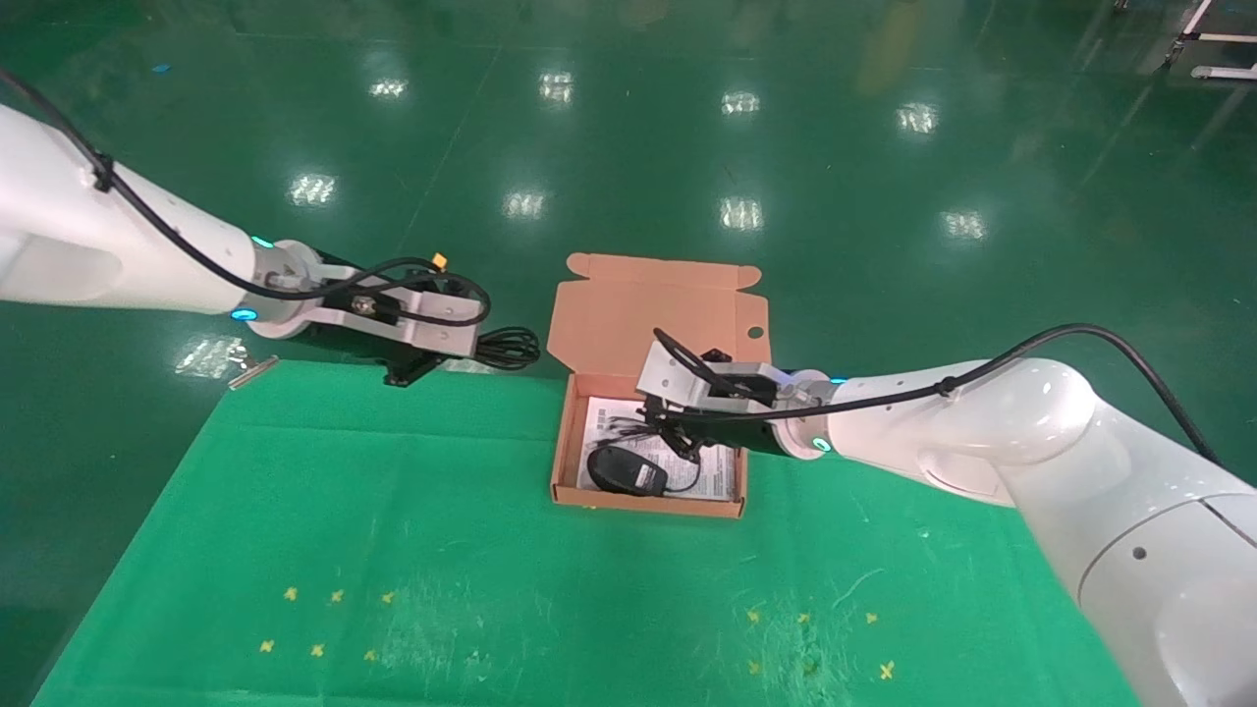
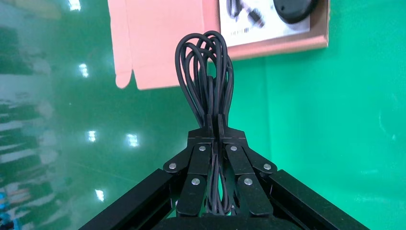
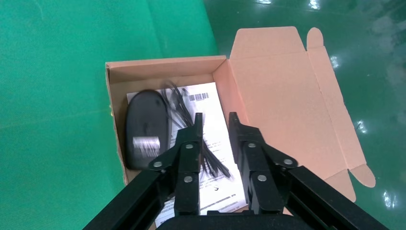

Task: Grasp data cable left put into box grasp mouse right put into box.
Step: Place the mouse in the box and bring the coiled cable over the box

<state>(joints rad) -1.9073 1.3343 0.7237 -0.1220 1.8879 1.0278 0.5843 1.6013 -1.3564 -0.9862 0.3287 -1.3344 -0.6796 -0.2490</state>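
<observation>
The left tool (image 2: 214, 125) is clamped on the data cable (image 2: 207, 76). The right tool (image 3: 214, 123), fingers apart and empty, hangs above the box with the mouse (image 3: 146, 129) lying in it.

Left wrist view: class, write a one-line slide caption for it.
Left claw shut on the looped black data cable, held short of the open box where the mouse lies.

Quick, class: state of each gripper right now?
Left gripper: closed on the data cable.
Right gripper: open, empty, above the box.
</observation>
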